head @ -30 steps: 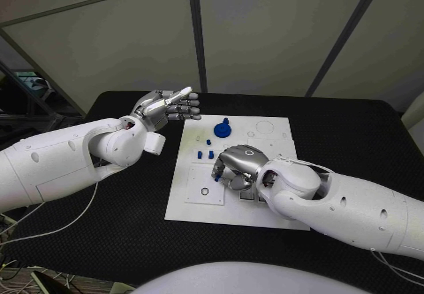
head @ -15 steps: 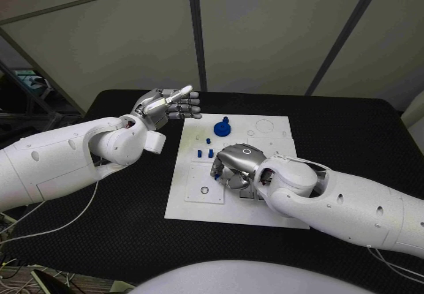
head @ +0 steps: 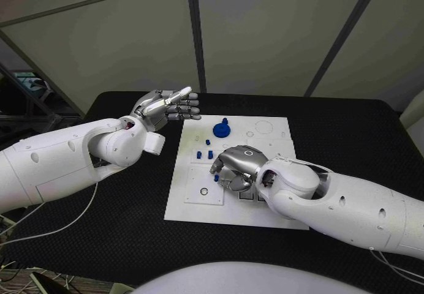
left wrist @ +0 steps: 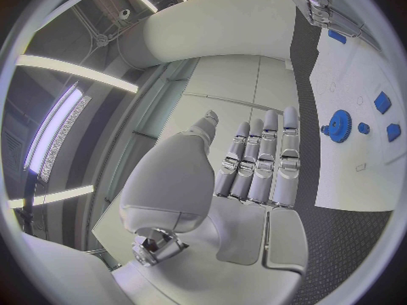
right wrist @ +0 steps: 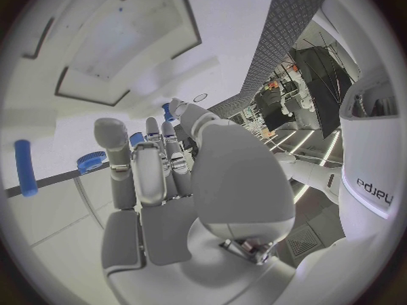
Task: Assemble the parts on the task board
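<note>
The white task board (head: 265,211) lies mid-table. On its far part stand a blue gear (head: 223,128), also seen as the gear (left wrist: 341,125), and several small blue parts (head: 206,154). My right hand (head: 237,168) is curled down over the board's middle. A small blue part (head: 216,178) is on the board just under its fingertips; the same part (right wrist: 166,109) sits by the thumb tip in the right wrist view. My left hand (head: 168,104) hovers over the table beyond the board's far left corner. It is open, with straight fingers (left wrist: 263,156) and nothing in it.
Shallow recesses and holes mark the board: an oval hole (head: 205,192) at its near left and round outlines (head: 264,127) at its far right. A blue peg (right wrist: 26,168) lies on the board. Black table (head: 353,135) surrounds the board.
My right hand has shifted slightly over the board's middle, still curled with the blue part just under its fingertips. The left hand has stayed still.
</note>
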### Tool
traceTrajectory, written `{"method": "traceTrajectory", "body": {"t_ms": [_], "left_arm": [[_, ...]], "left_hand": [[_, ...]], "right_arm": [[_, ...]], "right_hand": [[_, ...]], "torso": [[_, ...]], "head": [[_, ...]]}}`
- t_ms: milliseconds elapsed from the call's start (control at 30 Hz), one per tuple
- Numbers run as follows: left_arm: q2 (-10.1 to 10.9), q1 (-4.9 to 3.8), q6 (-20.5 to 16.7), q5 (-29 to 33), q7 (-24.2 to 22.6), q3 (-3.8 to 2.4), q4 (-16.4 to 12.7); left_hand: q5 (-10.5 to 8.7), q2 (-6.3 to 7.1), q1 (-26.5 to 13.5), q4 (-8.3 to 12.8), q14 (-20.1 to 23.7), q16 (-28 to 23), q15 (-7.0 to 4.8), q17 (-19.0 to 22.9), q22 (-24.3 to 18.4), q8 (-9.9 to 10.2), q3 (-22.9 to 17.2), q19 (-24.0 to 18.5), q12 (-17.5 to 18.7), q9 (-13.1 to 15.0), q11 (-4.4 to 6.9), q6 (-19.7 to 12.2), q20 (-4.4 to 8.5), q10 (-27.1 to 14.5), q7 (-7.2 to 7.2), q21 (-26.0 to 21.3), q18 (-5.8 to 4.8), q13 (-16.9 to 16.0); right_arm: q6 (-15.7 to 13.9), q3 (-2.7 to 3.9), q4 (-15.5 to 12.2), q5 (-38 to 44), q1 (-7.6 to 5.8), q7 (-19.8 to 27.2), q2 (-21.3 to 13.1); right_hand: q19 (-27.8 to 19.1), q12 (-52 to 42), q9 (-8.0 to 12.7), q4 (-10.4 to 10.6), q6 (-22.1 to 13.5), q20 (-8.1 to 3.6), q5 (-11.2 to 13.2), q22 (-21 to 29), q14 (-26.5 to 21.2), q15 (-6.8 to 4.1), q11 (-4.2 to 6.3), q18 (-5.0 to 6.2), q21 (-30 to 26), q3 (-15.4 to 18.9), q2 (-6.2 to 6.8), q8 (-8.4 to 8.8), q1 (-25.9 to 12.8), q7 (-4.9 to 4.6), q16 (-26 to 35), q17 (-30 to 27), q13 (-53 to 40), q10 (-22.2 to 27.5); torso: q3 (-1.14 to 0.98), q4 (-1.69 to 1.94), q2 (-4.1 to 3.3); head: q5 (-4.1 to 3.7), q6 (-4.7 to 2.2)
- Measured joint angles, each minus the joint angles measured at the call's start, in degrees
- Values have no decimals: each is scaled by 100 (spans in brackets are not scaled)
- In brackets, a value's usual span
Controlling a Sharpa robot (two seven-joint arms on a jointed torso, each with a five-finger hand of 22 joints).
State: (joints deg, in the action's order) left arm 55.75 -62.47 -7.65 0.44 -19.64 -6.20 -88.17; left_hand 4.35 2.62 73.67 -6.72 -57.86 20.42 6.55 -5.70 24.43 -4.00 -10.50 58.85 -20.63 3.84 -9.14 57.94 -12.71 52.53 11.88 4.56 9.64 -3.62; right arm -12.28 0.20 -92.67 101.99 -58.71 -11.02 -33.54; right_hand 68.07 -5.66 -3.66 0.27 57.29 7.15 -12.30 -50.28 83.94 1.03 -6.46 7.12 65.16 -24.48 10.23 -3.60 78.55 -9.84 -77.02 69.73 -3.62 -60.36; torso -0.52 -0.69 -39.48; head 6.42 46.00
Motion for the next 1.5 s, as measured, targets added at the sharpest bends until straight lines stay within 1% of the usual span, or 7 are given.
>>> {"method": "traceTrajectory", "body": {"t_ms": [267,300,467,633,900,1233,1500], "left_arm": [[17,0,1,0,0,0,17],[22,0,1,0,0,0,16],[55,0,1,0,-1,0,10],[68,0,0,1,-2,0,5],[61,1,-1,1,-1,1,7],[35,1,0,1,-1,1,20],[24,1,0,1,0,2,22]], "left_hand": [[0,0,0,0,0,0,0,0,0,0,0,0,0,0,0,0,0,0,0,0,0,0],[0,0,0,0,0,0,0,1,-4,0,0,0,0,0,0,0,0,0,0,0,0,0],[0,0,0,0,0,0,0,7,-16,0,0,0,0,0,0,0,0,0,0,0,0,0],[0,0,0,0,0,0,0,6,-22,0,0,0,0,0,0,0,0,0,0,0,0,0],[0,0,0,0,0,0,0,8,-28,0,0,0,0,0,0,0,0,0,0,0,0,0],[0,0,0,0,0,-11,0,11,-27,0,0,0,0,0,0,0,0,0,0,-2,0,0],[0,0,0,16,0,-23,0,11,-34,0,16,0,0,0,0,0,0,0,0,-22,0,0]], "right_arm": [[-253,29,-366,-37,0,14,-378],[-277,71,-412,-49,2,12,-437],[-379,429,-601,-153,-106,-46,-818],[-356,564,-582,-291,-252,-136,-1199],[-140,606,-439,-448,-310,-163,-1502],[163,609,-289,-486,-315,-154,-1393],[344,609,-122,-487,-315,-161,-1262]], "right_hand": [[0,-74,-15,38,0,0,0,39,0,0,-9,0,-23,101,24,0,-23,0,0,-47,-17,8],[0,-92,-16,52,0,0,0,39,0,0,-9,0,-26,116,24,0,-23,0,0,-48,-21,8],[0,-159,-27,68,31,0,9,31,0,0,-9,0,-26,163,-1,-20,-48,30,0,-48,-24,8],[23,-258,-27,104,38,-23,22,-15,0,0,44,0,-26,342,59,-20,-108,66,0,-42,-23,32],[53,-399,-26,213,32,-53,-97,-25,0,0,75,0,-26,687,89,-20,-137,113,0,-67,-23,68],[95,-477,-31,252,57,-52,-97,-25,0,-1,95,0,-26,774,51,-20,-98,169,0,-80,-23,89],[203,-623,-33,260,77,-91,-97,-161,1,-44,155,0,58,781,-101,-19,55,190,0,-36,-23,-80]], "torso": [[-3,-6,-4],[-2,-9,-4],[4,-13,-4],[7,-16,-3],[5,-21,-8],[3,-2,-10],[9,-2,-8]], "head": [[5,-10],[11,-10],[-9,-19],[-46,-54],[-95,-88],[-109,-81],[-98,-77]]}}
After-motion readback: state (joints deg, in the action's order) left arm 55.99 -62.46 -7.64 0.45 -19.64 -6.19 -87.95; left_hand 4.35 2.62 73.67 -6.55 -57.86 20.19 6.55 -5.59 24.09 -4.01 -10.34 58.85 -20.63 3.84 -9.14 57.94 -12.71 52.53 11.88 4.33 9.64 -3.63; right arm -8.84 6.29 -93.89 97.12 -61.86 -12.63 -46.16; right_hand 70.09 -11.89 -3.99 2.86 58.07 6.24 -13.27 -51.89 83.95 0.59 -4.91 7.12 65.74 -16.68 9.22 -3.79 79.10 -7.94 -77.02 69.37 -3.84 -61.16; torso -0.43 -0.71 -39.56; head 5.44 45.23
